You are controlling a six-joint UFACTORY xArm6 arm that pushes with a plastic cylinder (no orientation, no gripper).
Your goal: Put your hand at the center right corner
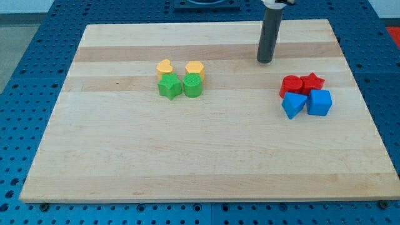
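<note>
My tip (265, 61) rests on the wooden board (125, 156) near the view's top, right of centre. It stands apart from all blocks, above and left of the right cluster. That cluster holds a red rounded block (291, 84), a red star (312, 81), a blue triangular block (293, 105) and a blue cube (319, 102), all touching. Left of centre sit a yellow heart (165, 67), a yellow hexagon-like block (195, 69), a green star (169, 87) and a green round block (193, 85).
The board lies on a blue perforated table (25, 75). The board's right edge (365, 106) runs close to the blue cube.
</note>
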